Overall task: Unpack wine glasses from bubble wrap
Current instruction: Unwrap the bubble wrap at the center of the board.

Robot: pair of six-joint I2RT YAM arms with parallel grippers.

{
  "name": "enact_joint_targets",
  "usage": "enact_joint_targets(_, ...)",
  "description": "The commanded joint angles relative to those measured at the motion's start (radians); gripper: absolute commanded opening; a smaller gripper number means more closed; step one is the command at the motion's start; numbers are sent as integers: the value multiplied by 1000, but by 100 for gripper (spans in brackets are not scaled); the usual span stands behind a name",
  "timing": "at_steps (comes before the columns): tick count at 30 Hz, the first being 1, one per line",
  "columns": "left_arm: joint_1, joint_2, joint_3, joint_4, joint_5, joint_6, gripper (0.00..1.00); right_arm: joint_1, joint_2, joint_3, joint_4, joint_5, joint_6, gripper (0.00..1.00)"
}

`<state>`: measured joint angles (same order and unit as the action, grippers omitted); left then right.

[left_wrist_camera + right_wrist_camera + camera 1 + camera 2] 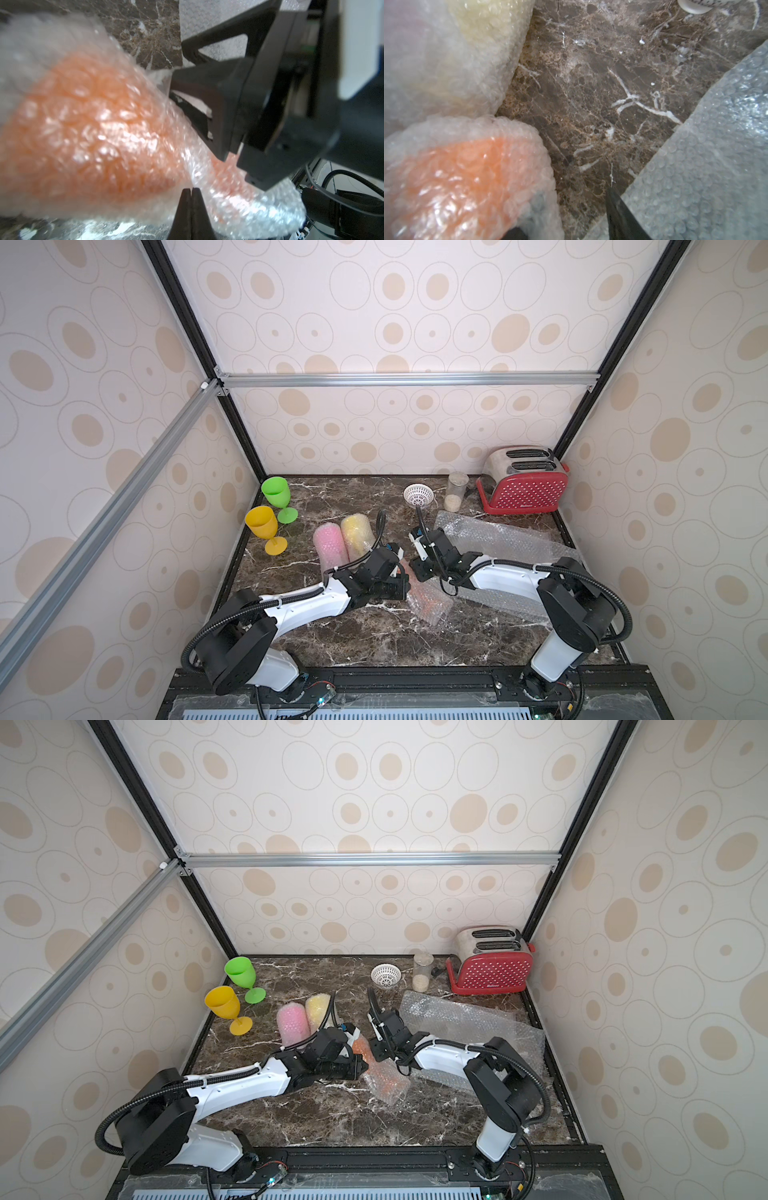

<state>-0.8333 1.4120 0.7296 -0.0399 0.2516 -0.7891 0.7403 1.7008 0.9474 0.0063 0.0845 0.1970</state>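
Closest in, on the dark veined marble counter [374,639], the orange plastic goblet [89,124] lies on its side between the two arms, still inside its tube of clear bubble wrap [259,209]. The left gripper [188,192] is clenched tip to tip at the tube's edge; whether a fold of film is caught there I cannot tell. The right gripper [561,209] stands parted beside the wider bowl end. One finger is against the wrap and bare marble shows between its jaws, so it grips nothing I can see. To do this step well, I judge, one gripper should pin the film alone, never the cup, while the other draws a loose flap away, unrolling rather than tugging (the film looks slick and springy, and the light goblet would roll on its round bowl). Just beyond, the pink wrapped goblet [329,545] and the yellow wrapped goblet [356,531] lie side by side, touching; they are soft-edged cylinders, their colour blurred by bubbles. To the right spread crinkled flat sheets of loose wrap [498,539]. Farther left, an unwrapped yellow goblet [262,522] and a green goblet [276,491] stand upright, smooth and opaque. At the back sit a small white perforated bowl [418,494], a clear cylindrical jar [456,489] and a red dotted toaster [525,487] with a steel top.
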Motion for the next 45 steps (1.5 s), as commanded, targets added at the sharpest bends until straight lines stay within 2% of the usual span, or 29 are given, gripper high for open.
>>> enact_joint_targets(1, -7, -35, -14, -13, -12, -8, 0, 1, 24, 38, -26, 45, 15, 49)
enact_joint_targets(9, -5, -54, -35, -7, -35, -30, 0, -5, 30, 60, -46, 25, 26, 48)
enact_joint_targets(13, 11, -76, -38, 29, -48, -93, 0, -5, 14, 49, -64, 5, 36, 48)
enact_joint_targets(14, 11, -80, -45, 61, -38, -114, 5, -5, 8, 47, -68, -2, 41, 48)
enact_joint_targets(15, 11, -83, -57, 109, -23, -143, 15, -5, 1, 44, -73, -7, 46, 48)
enact_joint_targets(17, 11, -82, -80, 204, 5, -196, 24, -5, -12, 34, -78, -11, 51, 48)
enact_joint_targets(20, 11, -70, -107, 293, 26, -258, 47, -5, -32, 21, -84, -14, 62, 48)
enact_joint_targets(23, 11, -48, -85, 213, -6, -249, 52, -5, -49, 13, -94, -28, 69, 48)
enact_joint_targets(26, 11, -42, -60, 126, -58, -231, 62, -5, -72, -4, -95, -46, 81, 48)
enact_joint_targets(28, 10, -37, -52, 93, -83, -221, 63, -5, -90, -22, -94, -57, 94, 47)
enact_joint_targets(33, 11, -10, -57, 104, -93, -221, 64, -3, -112, -66, -79, -96, 121, 46)
enact_joint_targets(35, 11, 3, -61, 120, -89, -224, 62, -3, -113, -78, -70, -106, 135, 46)
enact_joint_targets(45, 10, 28, -67, 131, -85, -211, 22, 13, -125, -105, -40, -132, 189, 45)
